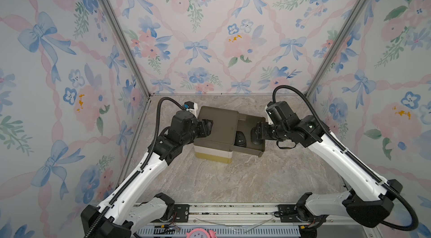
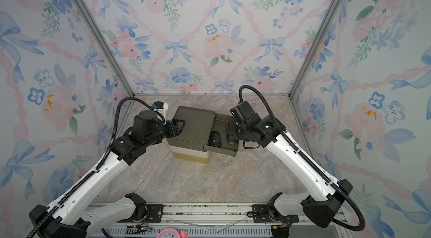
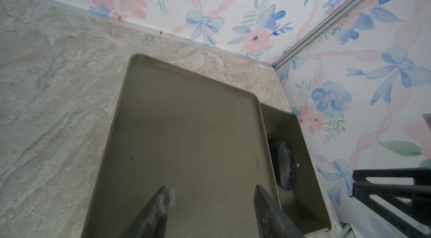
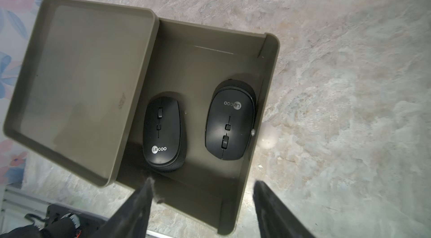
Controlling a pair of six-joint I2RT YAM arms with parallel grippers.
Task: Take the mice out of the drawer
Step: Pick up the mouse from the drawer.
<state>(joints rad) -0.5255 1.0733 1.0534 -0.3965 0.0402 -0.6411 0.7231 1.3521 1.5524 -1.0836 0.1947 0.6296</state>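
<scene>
Centre of both top views: olive drawer unit (image 1: 218, 122) standing on marbled desk (image 1: 233, 178), with a white tier (image 1: 210, 150) and a yellow tier (image 1: 211, 157) beneath the olive top. Shallow raised rim round the unit's top, bare inside.

Top drawer (image 1: 253, 117): pulled out toward frame right, olive like the unit. Upper half of its floor bare in the top views. Both mice in the lower half, side by side, lying parallel, not touching each other.

Inner mouse (image 1: 240, 140): matte black, just beside the unit's overhanging edge. White "Lecoo" logo (image 4: 159, 149) readable in the right wrist view. Outer mouse (image 3: 285, 164) seen at a steep angle from the left wrist.

Outer mouse (image 4: 229, 122): matte black, close against the drawer's front wall. Turned end-for-end relative to its neighbour, logo at the opposite end. Partly hidden under the right jaws in the top views.

Left jaws: apart, nothing between, poised over the left part of the unit's top. Contact with that surface not determinable. Left arm (image 1: 140, 173) reaching in from lower left of frame.

Right jaws: apart, empty, above the open drawer, tips clear of both mice in the right wrist view. Right arm (image 1: 338, 155) reaching in from lower right.

Surroundings: floral-and-bow wallpaper (image 1: 210, 27) on three walls. Pink clock (image 1: 201, 234) cut off at the bottom edge of frame.
</scene>
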